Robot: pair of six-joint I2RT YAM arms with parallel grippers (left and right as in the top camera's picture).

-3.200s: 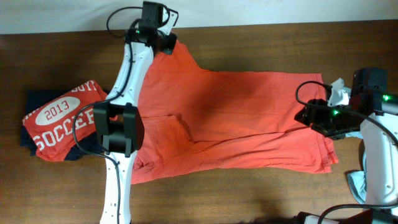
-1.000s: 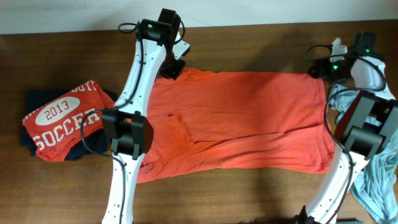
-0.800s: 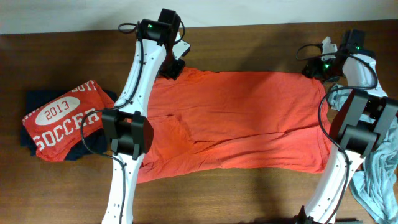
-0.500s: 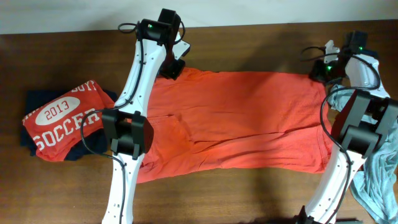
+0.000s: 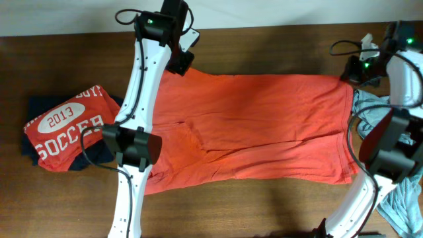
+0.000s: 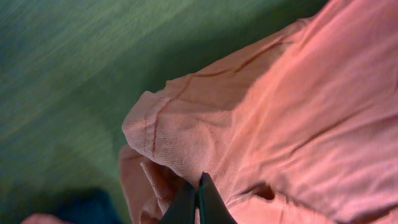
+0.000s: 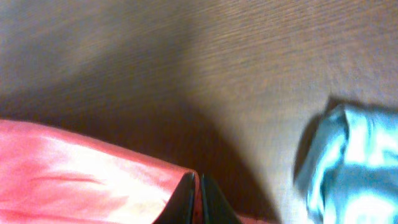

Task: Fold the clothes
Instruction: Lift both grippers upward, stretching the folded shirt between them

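White arms (image 5: 137, 79), black joints (image 5: 132, 147)

A dark brown wooden table (image 5: 277, 205) fills the view, left to right, with its grain showing. A pale strip (image 5: 66, 16) runs along its far edge.

An orange-red T-shirt (image 5: 264, 125) lies spread flat, its far corners at the left gripper (image 5: 180, 64) and right gripper (image 5: 353, 71).
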